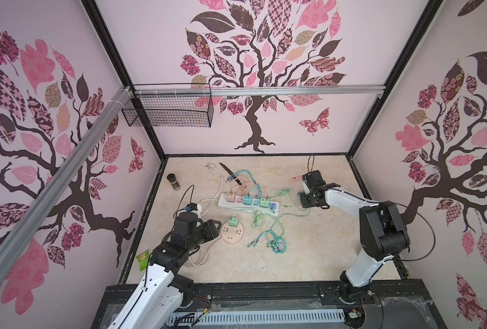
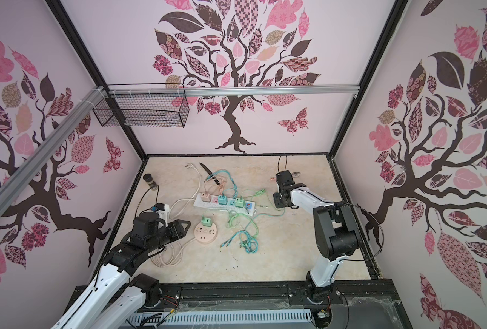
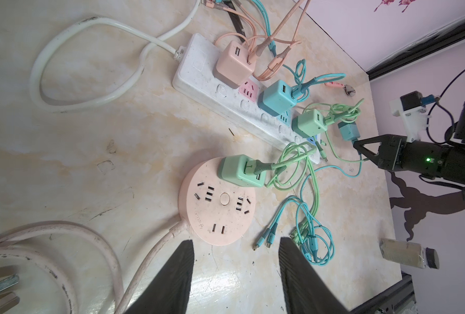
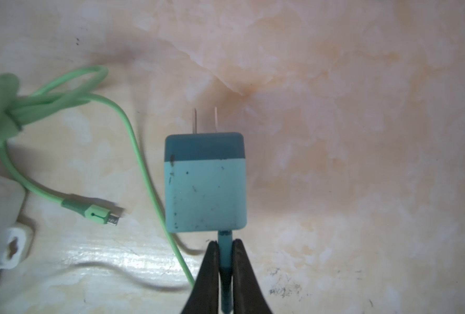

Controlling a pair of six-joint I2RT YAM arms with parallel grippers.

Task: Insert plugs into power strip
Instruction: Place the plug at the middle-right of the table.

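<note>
right fingers point(image 4: 212, 255) pinch just the cable boot point(image 4: 224, 238) of the teal boxy plastic charger plug point(image 4: 205, 182) (floppy hold), long white plastic power strip point(image 3: 196, 65) sits near them: square prongs, press slow; left fingers point(image 3: 183, 252) open, empty.

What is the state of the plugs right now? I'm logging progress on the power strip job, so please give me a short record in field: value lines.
power strip: white, lying on the table
plugged into it: peach adapter, teal adapter, mint adapter
free sockets: two, the pink and teal sockets
round peach socket hub: holds second mint adapter
right pincer: shut on cable connector of loose teal adapter, prongs bare
left pincer: open, empty, by the hub
</note>
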